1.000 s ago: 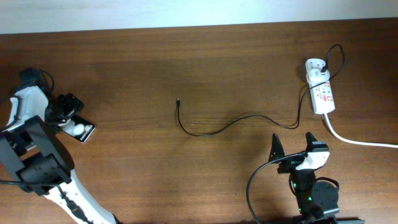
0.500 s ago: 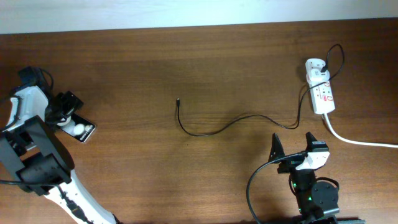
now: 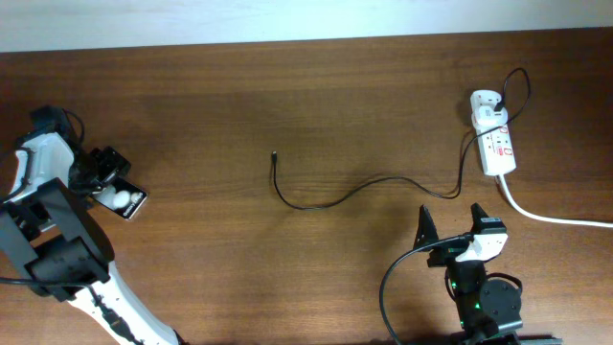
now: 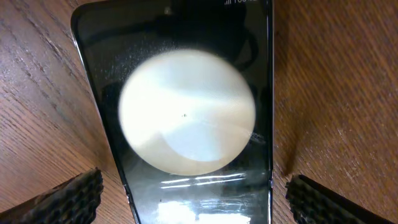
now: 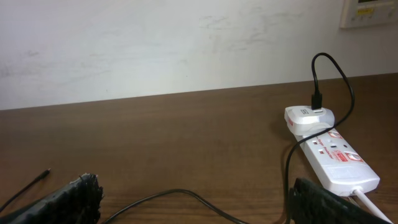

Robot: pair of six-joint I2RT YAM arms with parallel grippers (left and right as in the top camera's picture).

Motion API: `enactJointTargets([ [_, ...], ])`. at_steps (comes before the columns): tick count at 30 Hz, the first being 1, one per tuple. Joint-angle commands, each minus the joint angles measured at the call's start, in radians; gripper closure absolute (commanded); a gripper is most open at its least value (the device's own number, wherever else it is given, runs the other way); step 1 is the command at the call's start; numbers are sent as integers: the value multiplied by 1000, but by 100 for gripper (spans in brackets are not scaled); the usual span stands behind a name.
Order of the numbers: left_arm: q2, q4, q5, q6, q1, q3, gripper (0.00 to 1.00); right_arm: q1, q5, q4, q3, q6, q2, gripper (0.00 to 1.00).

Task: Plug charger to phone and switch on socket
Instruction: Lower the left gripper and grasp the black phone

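Note:
The black phone (image 3: 125, 200) lies flat at the table's left edge; in the left wrist view (image 4: 186, 118) it fills the frame, showing a white round blob. My left gripper (image 3: 107, 175) is open, its fingertips straddling the phone's near end (image 4: 194, 202) without touching. The charger's thin black cable (image 3: 326, 199) curves from its free plug tip (image 3: 275, 155) to the white adapter block (image 3: 487, 103) on the white socket strip (image 3: 498, 146). My right gripper (image 3: 450, 228) is open and empty near the front edge; its view shows the cable (image 5: 186, 194), adapter (image 5: 309, 117) and strip (image 5: 337, 163).
The strip's thick white cord (image 3: 556, 218) runs off to the right. A pale wall (image 5: 174, 43) stands behind the table's far edge.
My left gripper has stayed nearly still over the phone. The phone, cable and right arm have not moved.

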Motion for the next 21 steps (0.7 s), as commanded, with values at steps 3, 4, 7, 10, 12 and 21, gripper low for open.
enactJointTargets([
  [3,28,28,-6,-17,9,-26,1,-3,2,-8,-5,-7,-8,1],
  [4,35,32,-2,-18,9,-26,1,-3,2,-8,-5,-6,-8,1],
  [7,58,32,53,-36,9,-27,1,-3,2,-8,-5,-7,-8,1],
  [10,93,24,103,-36,9,-27,1,-3,2,-8,-5,-7,-8,1],
  [12,106,8,103,-44,9,-27,1,-3,2,-8,-5,-7,-8,1],
  [21,107,-33,103,-43,9,-27,7,-3,2,-8,-5,-7,-8,1],
])
